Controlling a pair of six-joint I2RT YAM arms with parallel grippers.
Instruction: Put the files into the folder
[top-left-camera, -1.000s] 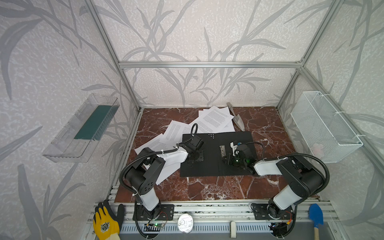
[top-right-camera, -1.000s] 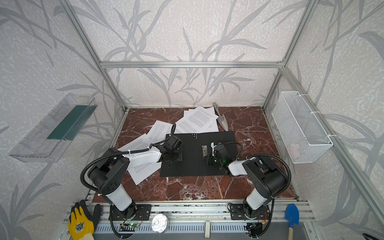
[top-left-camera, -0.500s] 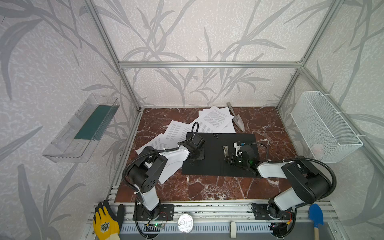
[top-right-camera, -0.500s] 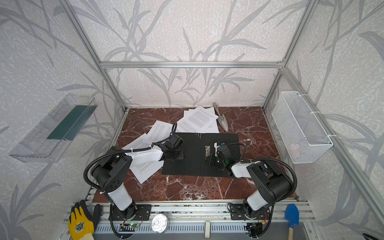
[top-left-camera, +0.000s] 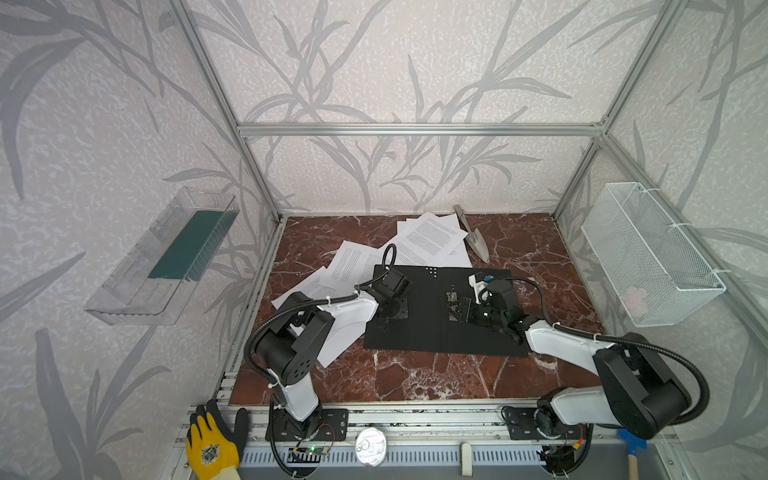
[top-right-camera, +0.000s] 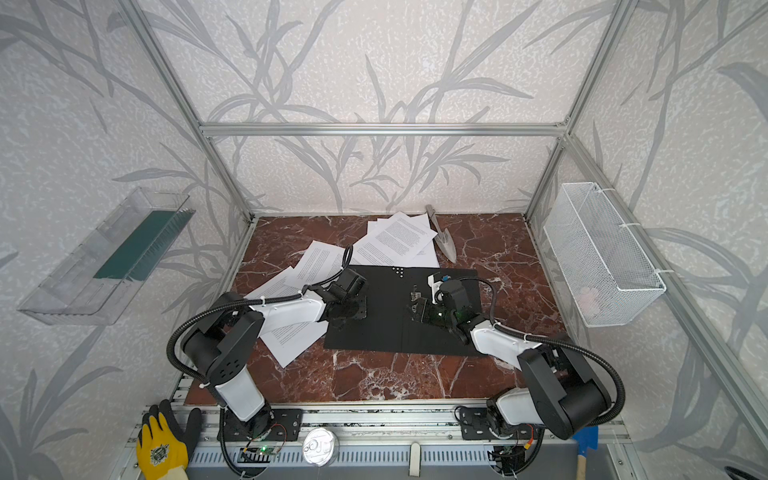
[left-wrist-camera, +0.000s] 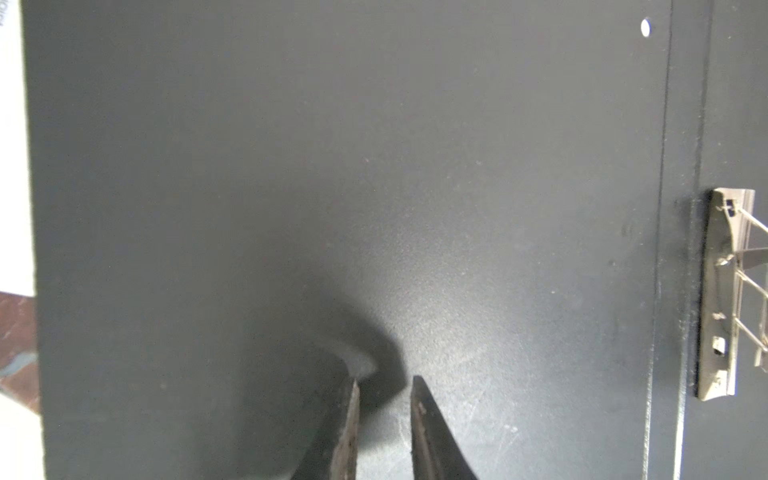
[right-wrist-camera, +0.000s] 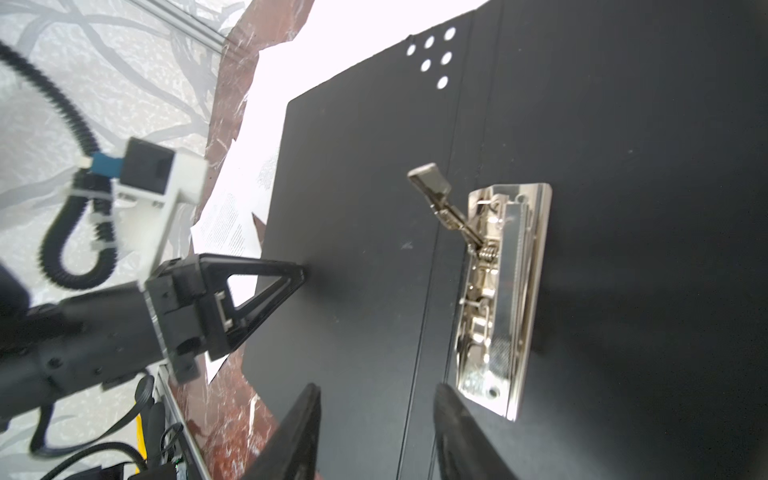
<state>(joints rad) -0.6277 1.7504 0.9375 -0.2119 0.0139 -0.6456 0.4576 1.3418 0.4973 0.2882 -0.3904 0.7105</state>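
We see the folder (left-wrist-camera: 291, 166) as matt black, finely grained, with faint pale scuffs. Its clip (right-wrist-camera: 503, 291) is bright polished metal. The files (top-left-camera: 432, 239) are plain matt paper. The tabletop (top-left-camera: 415, 374) looks like glossy red-brown marble. At two o'clock from the folder, the trowel (top-left-camera: 477, 246) is dull grey metal; the basket (top-left-camera: 648, 257) at three o'clock is white wire mesh.

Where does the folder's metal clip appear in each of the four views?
Top view: metal clip at the middle of the folder.
Top view: same spot.
Left wrist: just past the spine, cut by the frame's edge.
Right wrist: ahead of the right tool, beside the spine.
Shared landmark: white dots by the spine; left wrist shows one.
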